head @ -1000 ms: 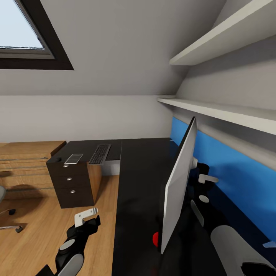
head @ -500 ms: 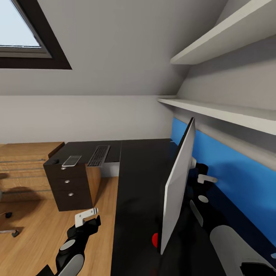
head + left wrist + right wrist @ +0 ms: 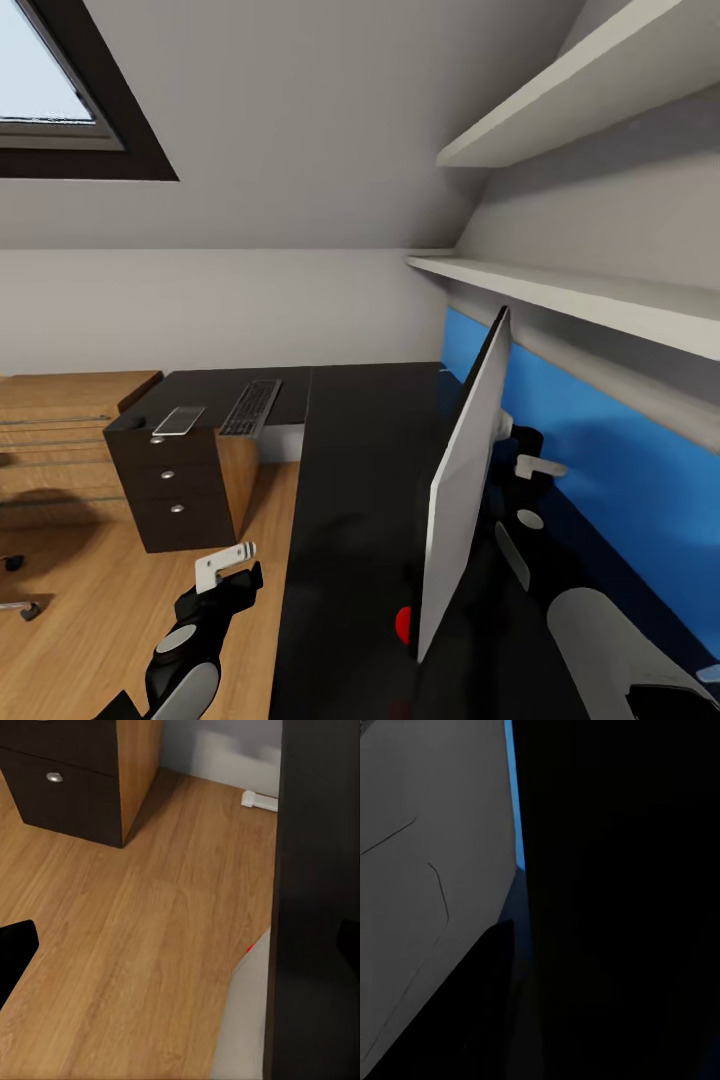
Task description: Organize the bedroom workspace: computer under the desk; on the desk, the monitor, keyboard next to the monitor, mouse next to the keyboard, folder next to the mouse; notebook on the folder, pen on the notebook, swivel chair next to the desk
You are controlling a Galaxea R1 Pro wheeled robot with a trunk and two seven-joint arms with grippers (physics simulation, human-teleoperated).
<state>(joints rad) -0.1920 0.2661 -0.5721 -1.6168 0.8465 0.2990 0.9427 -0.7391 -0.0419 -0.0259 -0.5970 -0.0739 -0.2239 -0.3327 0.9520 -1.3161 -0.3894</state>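
there is a window (image 3: pixel 50 90) with a dark frame up in the slanted white ceiling, and pale sky shows through it. two long white shelves (image 3: pixel 560 290) run along the wall, one high and one lower. under the lower shelf is a bright blue wall panel (image 3: pixel 620 470). the floor (image 3: pixel 100 610) is light brown wood with lines in it. a light wood chest of drawers (image 3: pixel 60 440) stands against the low white wall (image 3: pixel 200 310). a small white thing (image 3: pixel 259 800) lies on the floor by the wall.
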